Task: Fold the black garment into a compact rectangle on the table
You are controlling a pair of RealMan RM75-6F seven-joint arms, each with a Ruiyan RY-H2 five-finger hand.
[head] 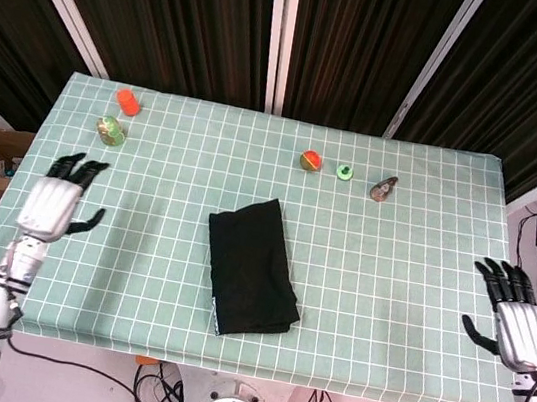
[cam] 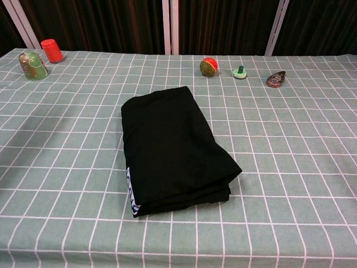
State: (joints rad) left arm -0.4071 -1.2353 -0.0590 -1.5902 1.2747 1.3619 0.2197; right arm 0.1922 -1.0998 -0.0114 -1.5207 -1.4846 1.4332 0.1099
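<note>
Left hand (head: 49,205): fingers spread, nothing held; still moving, at the table's left edge, well apart from the garment. Right hand (head: 518,327): fingers spread, nothing held; still moving, at the right edge. Garment (cam: 173,148): folded into a layered rectangle, laid flat near mid-table (head: 414,243), a white-lettered hem shown along its left edge. Fold judged complete, which would explain both hands being clear. Small objects are ranged along the far side.

Red cup (head: 127,100), green jar (head: 110,130), ball (head: 309,160), far side.
</note>
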